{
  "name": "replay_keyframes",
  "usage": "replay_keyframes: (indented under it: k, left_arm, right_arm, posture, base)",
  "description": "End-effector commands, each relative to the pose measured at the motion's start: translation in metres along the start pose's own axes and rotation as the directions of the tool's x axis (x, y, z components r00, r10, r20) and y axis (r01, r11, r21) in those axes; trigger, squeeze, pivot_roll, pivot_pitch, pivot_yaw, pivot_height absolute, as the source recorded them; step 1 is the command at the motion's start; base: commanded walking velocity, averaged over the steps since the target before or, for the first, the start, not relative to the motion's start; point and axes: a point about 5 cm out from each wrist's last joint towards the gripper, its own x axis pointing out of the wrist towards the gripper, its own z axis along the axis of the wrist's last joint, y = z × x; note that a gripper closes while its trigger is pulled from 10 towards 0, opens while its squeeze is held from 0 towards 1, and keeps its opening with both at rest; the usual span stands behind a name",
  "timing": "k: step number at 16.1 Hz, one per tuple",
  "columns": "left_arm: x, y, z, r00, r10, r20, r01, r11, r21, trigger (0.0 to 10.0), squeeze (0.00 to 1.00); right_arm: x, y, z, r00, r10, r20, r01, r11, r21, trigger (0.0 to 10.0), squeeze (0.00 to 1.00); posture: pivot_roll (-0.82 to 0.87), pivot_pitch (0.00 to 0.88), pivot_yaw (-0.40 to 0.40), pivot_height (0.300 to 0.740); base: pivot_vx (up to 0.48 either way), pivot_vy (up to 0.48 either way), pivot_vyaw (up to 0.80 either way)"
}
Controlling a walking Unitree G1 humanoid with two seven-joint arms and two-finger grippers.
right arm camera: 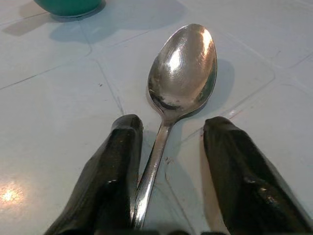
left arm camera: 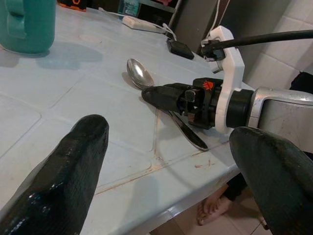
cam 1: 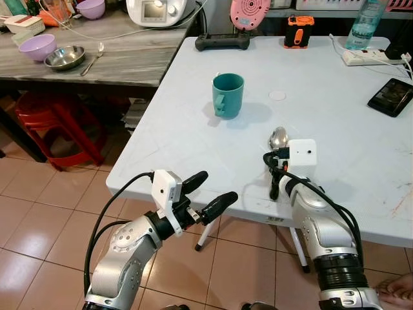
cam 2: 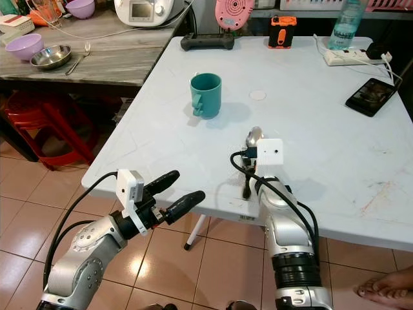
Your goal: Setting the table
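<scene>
Counter (cam 1: 335, 161): white top, carrying a mug and a spoon; a phone, a power strip and a bottle sit along its far right side.
Mug (cam 1: 228, 95): teal, upright, near the middle of the counter, well beyond the spoon.
Left claw (cam 1: 205, 197): fingers apart, empty, hovering off the counter's near edge.
Right claw (right arm camera: 168, 166): low over the counter near its front edge, fingers apart on either side of the spoon's handle, not clamped on it.
Spoon (right arm camera: 183, 73): lying flat on the counter, bowl pointing towards the counter's far side, well right of the mug.
Progress: mug and spoon look laid; other tableware, such as a fork (cam 1: 94, 57) on the side counter, probably remains.
</scene>
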Motion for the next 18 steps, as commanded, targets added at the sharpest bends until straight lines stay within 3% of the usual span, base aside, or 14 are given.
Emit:
replay_keyframes:
  k: [1, 13, 15, 18]
  left_arm:
    - [-0.003, -0.002, 0.0, 1.0, -0.016, -0.012, 0.016, 1.0, 0.007, 10.0, 0.0]
    - [-0.005, -0.001, 0.001, 1.0, -0.025, -0.019, 0.026, 0.999, 0.023, 10.0, 0.0]
    - [-0.004, 0.002, 0.001, 1.0, 0.005, -0.008, -0.005, 0.999, 0.033, 10.0, 0.0]
    - [-0.006, 0.017, 0.006, 0.988, 0.15, 0.033, -0.152, 0.986, 0.063, 10.0, 0.0]
  right_arm:
    - [0.0, 0.002, -0.015, 0.998, 0.004, -0.069, -0.002, 1.0, 0.021, 0.0, 0.0]
    - [0.0, -0.001, -0.017, 0.997, -0.022, -0.076, 0.027, 0.997, 0.07, 0.0, 0.0]
    - [-0.001, -0.006, -0.012, 0.997, -0.055, -0.045, 0.059, 0.994, 0.088, 0.0, 0.0]
    - [-0.008, -0.019, 0.001, 0.992, -0.123, 0.039, 0.119, 0.989, 0.092, 0.0, 0.0]
  posture:
    - [-0.1, 0.14, 0.101, 0.74]
    - [-0.09, 0.134, 0.104, 0.74]
    - [-0.09, 0.134, 0.104, 0.74]
    - [-0.09, 0.127, 0.101, 0.74]
  base:
    - [0.0, 0.0, 0.0]
    - [0.0, 0.0, 0.0]
    - [0.0, 0.0, 0.0]
    - [0.0, 0.0, 0.0]
